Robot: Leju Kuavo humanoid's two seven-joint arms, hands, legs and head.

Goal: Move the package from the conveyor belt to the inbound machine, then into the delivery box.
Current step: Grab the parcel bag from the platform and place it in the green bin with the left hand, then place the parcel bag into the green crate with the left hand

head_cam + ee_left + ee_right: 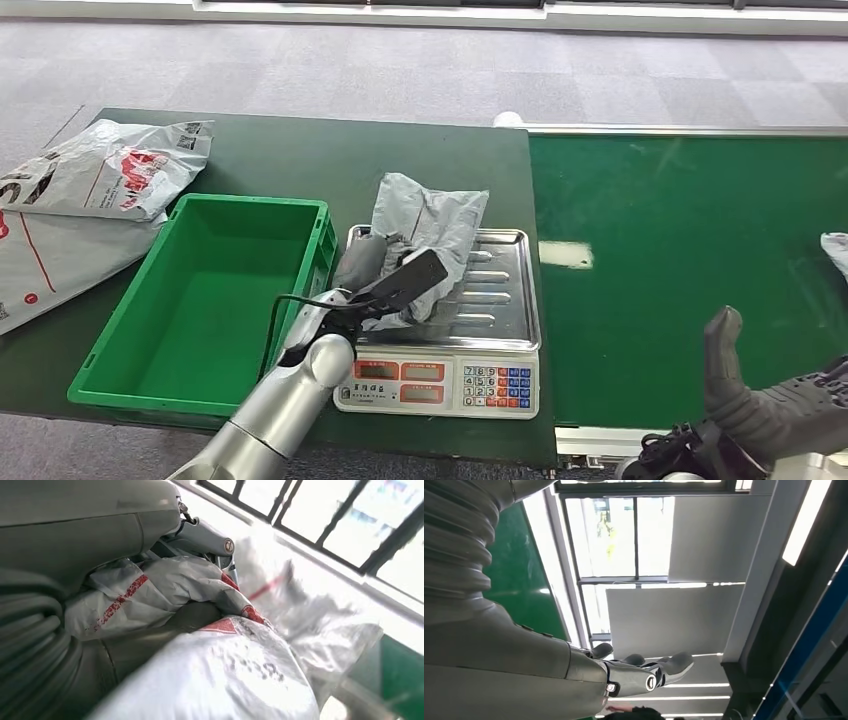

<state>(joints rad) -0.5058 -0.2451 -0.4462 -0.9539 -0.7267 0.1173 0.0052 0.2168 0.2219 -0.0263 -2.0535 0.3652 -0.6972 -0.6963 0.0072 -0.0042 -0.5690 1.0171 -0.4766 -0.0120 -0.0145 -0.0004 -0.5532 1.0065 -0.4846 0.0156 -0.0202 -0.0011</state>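
Green crate (120, 352): an open plastic box on the dark table (300, 160), just left of the scale; nothing lies inside it, and its green floor shows.
Scale tray (505, 300): a ribbed metal tray on top of the weighing scale (440, 383), whose displays and keypad face the robot; the tray carries the package.
Package (428, 225): a crumpled grey mailing bag lying on the left half of the tray, its far end spilling over the tray's back edge onto the table.
Package direction: its long axis runs from the robot's side toward the far side, leaning slightly right; the near end is under the hand.
Left hand (385, 280): reaches over the scale's front left corner and grips the near end of the package; in the left wrist view (100, 550) the grey fingers are curled around folds of the bag with red print.
Right hand (745, 395): low at the near edge of the conveyor belt (690, 250), holding nothing; in the right wrist view (644, 672) its fingers are stretched out and apart.
Edges: the crate's right wall sits just beside the scale; the scale's right side meets the belt's edge.
Open room: bare tray to the right of the package; wide green belt beyond.
Other bags: printed grey mailers (95, 190) lie at the table's far left, apart from the crate.
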